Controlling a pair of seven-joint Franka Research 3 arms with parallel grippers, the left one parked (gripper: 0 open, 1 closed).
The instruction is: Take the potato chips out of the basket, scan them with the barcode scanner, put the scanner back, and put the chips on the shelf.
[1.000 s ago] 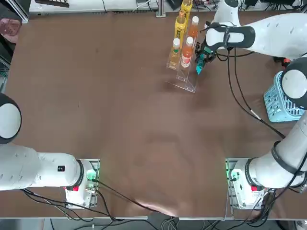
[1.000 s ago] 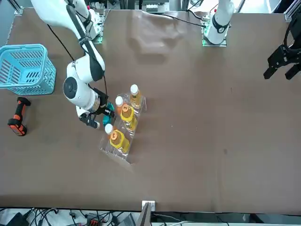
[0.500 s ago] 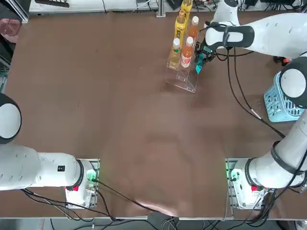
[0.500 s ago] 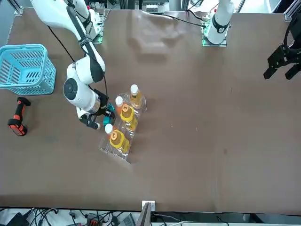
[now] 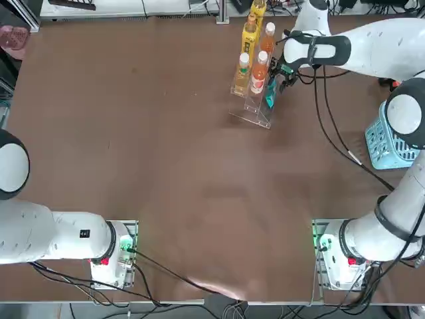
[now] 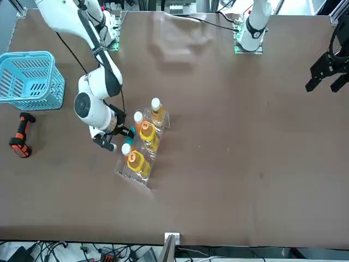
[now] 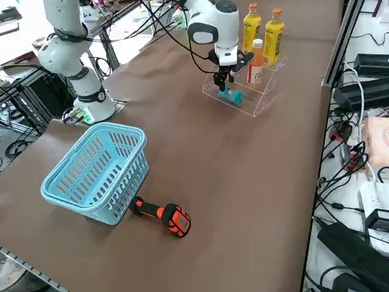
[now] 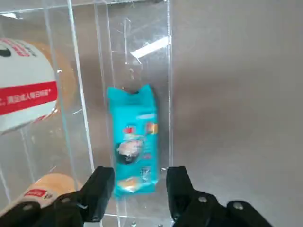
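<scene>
Your brown surface (image 5: 166, 166), bottles (image 5: 257, 73) on its shelf (image 5: 253, 118)
Near the surface's far edge, your right pincer (image 8: 140, 172) stands released, fingers apart, above the chips (image 8: 134, 142), which lie on the shelf's low step.

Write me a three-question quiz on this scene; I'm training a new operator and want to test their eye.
1. Multiple choice: What does the packet of potato chips rest on?
a) the basket's floor
b) the clear shelf
c) the bare tabletop
2. True or false: The right end effector has its fingers closed tightly on the chips.
3. Fill in the blank: The black and red barcode scanner lies on the table beside the light-blue ____.

Key: 1 b; 2 false, the fingers stand open with the packet released between and beyond them; 3 basket.
</scene>
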